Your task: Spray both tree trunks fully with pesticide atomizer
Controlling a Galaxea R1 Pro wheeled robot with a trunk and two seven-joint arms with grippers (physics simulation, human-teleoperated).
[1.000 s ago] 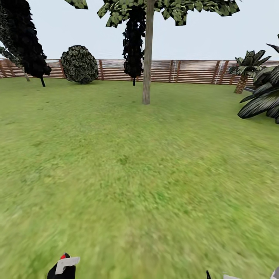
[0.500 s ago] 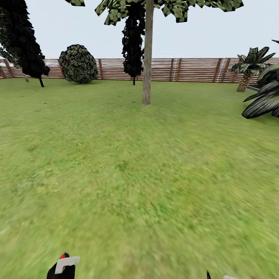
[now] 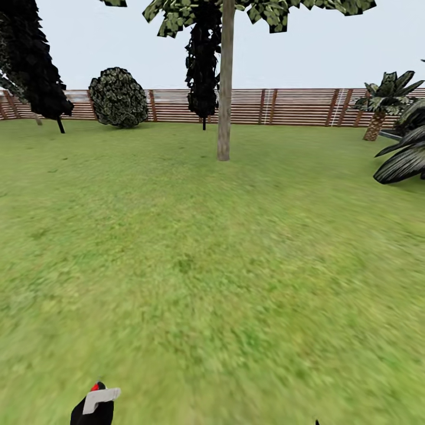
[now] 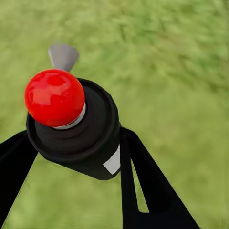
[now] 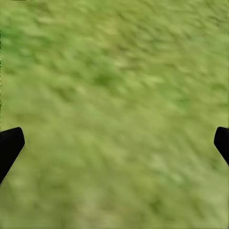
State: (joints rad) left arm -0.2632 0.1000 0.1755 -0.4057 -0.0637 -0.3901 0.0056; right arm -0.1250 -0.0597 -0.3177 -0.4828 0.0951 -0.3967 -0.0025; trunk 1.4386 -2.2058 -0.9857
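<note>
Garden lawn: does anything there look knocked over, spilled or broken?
Nothing stands out. The tree trunk stands straight, the fence looks whole, and the pesticide atomizer sits gripped between the left gripper's fingers.

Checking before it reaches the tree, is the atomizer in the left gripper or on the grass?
In the gripper: the atomizer sits clamped between the left gripper's black fingers, above the grass.

One pale trunk stands on the lawn. Two black-green cypresses, one round bush, one short palm. One fence along the far edge. One atomizer.
</note>
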